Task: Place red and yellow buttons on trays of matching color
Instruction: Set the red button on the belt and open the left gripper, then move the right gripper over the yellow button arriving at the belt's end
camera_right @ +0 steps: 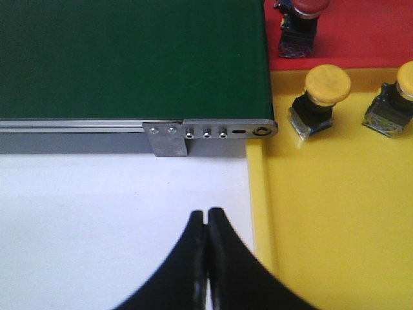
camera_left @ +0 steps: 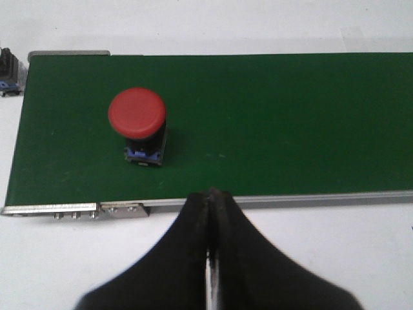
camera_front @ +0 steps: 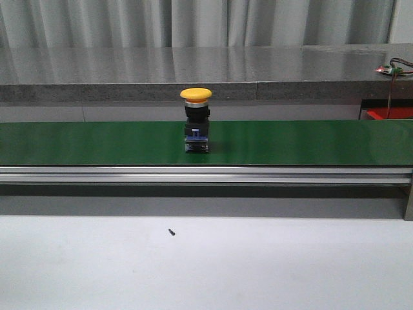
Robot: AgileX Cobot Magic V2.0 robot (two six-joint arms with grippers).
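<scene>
Front view: one yellow button stands upright on the green conveyor belt, roughly mid-belt, black body and blue base under the cap. No arm visible in this view. A small dark speck lies on the white table in front of the belt rail.

Left wrist view: left gripper is pressed together, fingertips touching, nothing between them — it sits over the white table just off the belt's metal edge. A red button stands on the belt near its end, well apart from the fingertips. Another dark component sits off the belt at the frame edge, too cropped to identify.

Right wrist view: right gripper is also closed and empty, over the table beside the yellow tray. Two yellow buttons rest in that tray, near the edge next to the red tray. One red-capped button sits in the red tray, partly cropped. The trays sit just past the belt's end.
</scene>
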